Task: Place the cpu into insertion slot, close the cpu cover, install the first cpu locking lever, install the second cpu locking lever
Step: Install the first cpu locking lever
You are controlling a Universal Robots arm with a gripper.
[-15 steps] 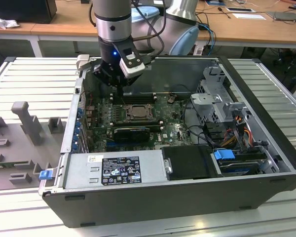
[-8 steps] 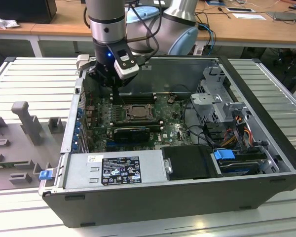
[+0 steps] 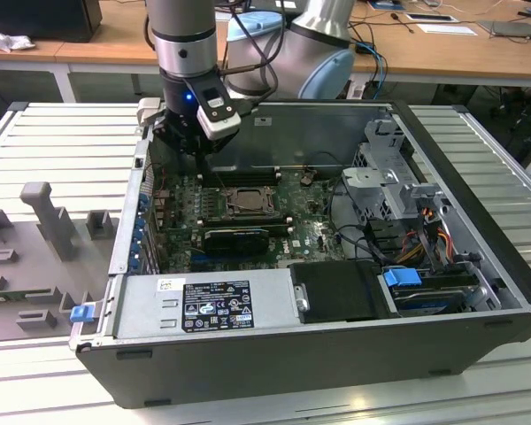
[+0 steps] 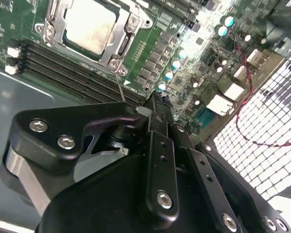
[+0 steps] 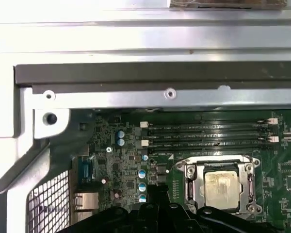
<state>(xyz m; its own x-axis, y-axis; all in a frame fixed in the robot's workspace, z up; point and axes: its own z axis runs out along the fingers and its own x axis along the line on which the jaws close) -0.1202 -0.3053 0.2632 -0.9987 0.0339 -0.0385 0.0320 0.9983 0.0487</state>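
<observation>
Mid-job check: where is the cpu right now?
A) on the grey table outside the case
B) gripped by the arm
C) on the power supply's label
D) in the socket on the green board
D: in both wrist views the cpu lies flat on the green board, ringed by the cpu cover.

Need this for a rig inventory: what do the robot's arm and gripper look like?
The arm is a silver-grey cylinder with a black band, pale blue joint caps and a small blue light at the wrist. Black cables loop alongside, and a white box is mounted there. The gripper is matte black, with angular links and silver screws.
</observation>
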